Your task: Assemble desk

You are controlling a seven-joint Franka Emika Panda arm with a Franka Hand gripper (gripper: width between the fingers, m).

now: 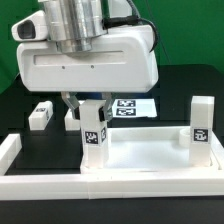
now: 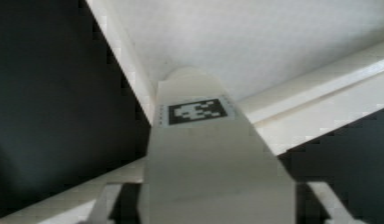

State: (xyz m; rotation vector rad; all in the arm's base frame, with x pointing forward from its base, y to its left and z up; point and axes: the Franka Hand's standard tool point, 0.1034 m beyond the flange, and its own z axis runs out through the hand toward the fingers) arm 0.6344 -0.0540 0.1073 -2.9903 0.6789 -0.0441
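gripper [image 1: 92, 115]: is pinching the short square white tagged leg [image 1: 95, 138] between its fingers.
leg: is standing upright at a corner of the white rimmed plastic tabletop [image 1: 140, 162].

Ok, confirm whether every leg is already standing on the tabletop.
No, two legs lie loose on the table, away from the tabletop.

White tabletop [image 1: 140, 160] flat — tagged leg [image 1: 96, 138] upright at its corner
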